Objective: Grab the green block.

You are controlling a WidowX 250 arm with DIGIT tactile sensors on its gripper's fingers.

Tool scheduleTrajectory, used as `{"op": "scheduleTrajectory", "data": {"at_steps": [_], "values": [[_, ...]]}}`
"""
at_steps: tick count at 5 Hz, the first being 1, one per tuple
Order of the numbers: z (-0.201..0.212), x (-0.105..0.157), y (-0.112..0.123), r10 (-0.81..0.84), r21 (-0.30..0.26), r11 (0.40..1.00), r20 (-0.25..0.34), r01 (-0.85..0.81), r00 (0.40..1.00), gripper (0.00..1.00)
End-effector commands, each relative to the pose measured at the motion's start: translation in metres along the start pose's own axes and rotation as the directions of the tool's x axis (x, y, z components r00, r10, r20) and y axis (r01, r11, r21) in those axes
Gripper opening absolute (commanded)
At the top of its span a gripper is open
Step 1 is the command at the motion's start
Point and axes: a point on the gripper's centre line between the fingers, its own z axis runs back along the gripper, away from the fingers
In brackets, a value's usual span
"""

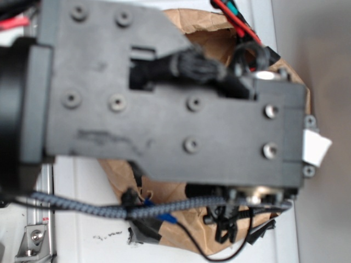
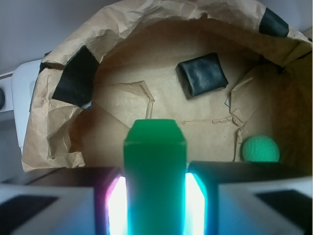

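between the jaws one green block (image 2: 155,171) gripped, one black pad (image 2: 202,74), one green ball (image 2: 260,149)

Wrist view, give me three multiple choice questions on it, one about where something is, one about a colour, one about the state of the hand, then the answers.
1. Where does the green ball lie relative to the green block?
A. To its right in the picture
B. To its left in the picture
C. On top of it

2. What colour is the square pad on the brown paper?
A. White
B. Black
C. Red

3. What is the hand doing?
A. Open, with nothing between its fingers
B. Shut on the green ball
C. Shut on the green block

Answers:
1. A, the ball sits low at the right side of the paper, the block at centre.
2. B, the pad is glossy black.
3. C, the block stands between the two fingers, which press both its sides.
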Motion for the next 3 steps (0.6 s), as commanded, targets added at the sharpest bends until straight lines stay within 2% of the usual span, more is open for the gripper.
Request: {"op": "scheduleTrajectory", "data": {"at_steps": [1,2,3], "values": [[0.016,-0.031,0.038,0.062,0.038,0.997,0.101,-0.066,0.993,0.0],[0.015,-0.027,0.05,0.073,0.035,0.996,0.102,-0.077,0.992,0.0],[0.01,-0.021,0.047,0.085,0.051,0.995,0.09,-0.09,0.992,0.0]]}}
